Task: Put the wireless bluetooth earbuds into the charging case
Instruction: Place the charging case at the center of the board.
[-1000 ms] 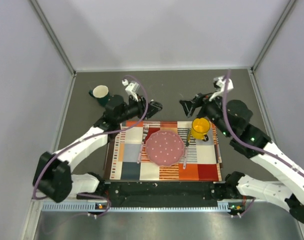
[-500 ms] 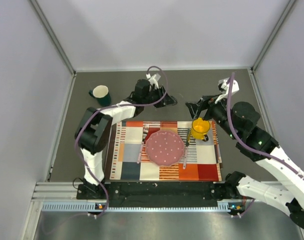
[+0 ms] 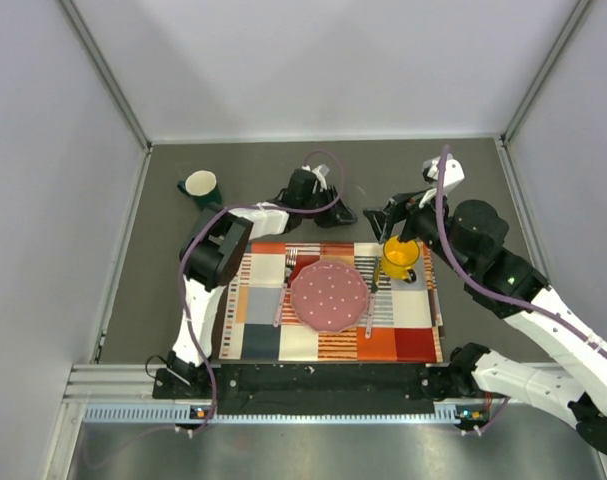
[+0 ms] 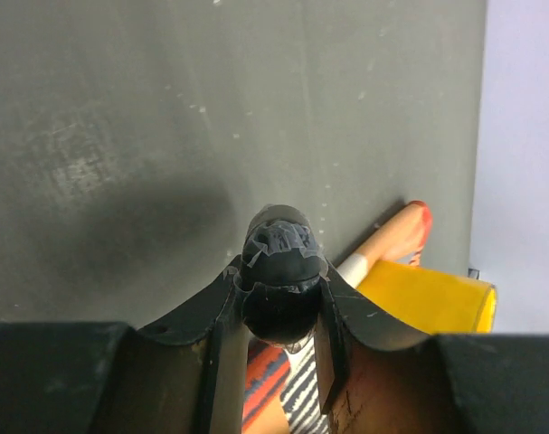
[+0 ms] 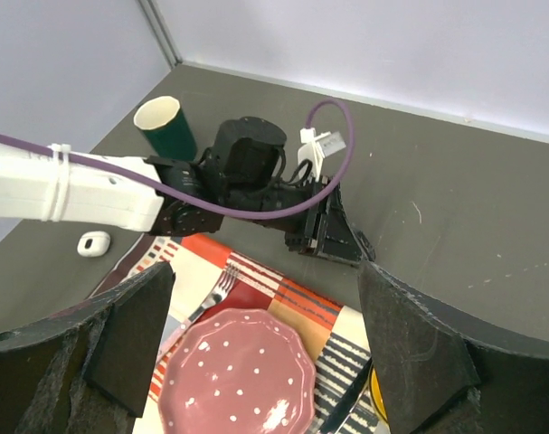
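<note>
Item: two-arm station on a grey tabletop [image 3: 403, 165]. Left gripper [image 4: 281, 277]: reached out over the bare tabletop beyond the far edge of the placemat [image 3: 263, 340], its jaws clamped on a small black oval object [image 4: 279, 242] with a scuffed surface, which sits between the two fingertips in the left wrist view. Right gripper [image 5: 267, 268]: jaws spread wide with nothing between them, raised near the yellow mug [image 3: 400, 256] and facing the left gripper. Charging case [image 5: 94, 243]: small, white and rounded, lying on the tabletop just off the left edge of the placemat, below the left arm's white link in the right wrist view and well apart from both grippers; whether its lid is up or down cannot be told. Wireless bluetooth earbuds: too small to make out in any view. On the patchwork placemat: a pink dotted plate [image 3: 329, 295] at the centre, a fork [image 3: 286, 272] just left of it, and the yellow mug at the far right corner. A dark green mug [image 3: 200, 186] stands upright on the tabletop towards the far left.
</note>
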You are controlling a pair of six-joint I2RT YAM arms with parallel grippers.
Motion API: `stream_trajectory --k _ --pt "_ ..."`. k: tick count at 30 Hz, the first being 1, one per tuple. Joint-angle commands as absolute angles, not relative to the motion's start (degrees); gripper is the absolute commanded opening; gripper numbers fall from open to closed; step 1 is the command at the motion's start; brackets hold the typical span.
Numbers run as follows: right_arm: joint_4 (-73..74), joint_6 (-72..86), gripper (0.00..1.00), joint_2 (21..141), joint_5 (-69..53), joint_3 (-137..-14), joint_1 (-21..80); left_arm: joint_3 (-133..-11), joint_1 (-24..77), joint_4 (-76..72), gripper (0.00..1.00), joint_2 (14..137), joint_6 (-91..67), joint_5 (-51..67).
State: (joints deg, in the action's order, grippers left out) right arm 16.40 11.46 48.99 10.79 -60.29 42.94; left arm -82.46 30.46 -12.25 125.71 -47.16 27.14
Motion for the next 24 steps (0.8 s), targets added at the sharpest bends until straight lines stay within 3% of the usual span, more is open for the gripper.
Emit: stream_trajectory --k 1,14,17,21,23,24 --pt "16.00 10.20 0.83 48.78 10.19 -61.61 42.27 -85.95 30.67 -11.17 0.11 127.70 -46.76 26.28" --pt "15.73 10.11 0.83 48.51 11.52 -61.79 42.28 -88.24 30.76 -1.77 0.23 128.15 -41.05 22.78" --pt "15.73 10.20 0.83 48.87 11.34 -61.79 42.28 -88.07 30.76 -0.26 0.32 126.92 -38.68 21.27" --pt "15.56 10.19 0.83 49.31 10.72 -61.87 42.19 -87.45 30.76 2.46 0.38 125.34 -36.48 18.56" --pt "15.47 10.37 0.83 49.31 10.20 -61.87 42.19 -87.36 30.76 3.07 0.49 124.54 -36.04 18.02" --pt "15.47 10.37 0.83 49.31 10.02 -61.87 42.27 -87.28 30.76 3.08 0.50 124.37 -35.86 17.67"
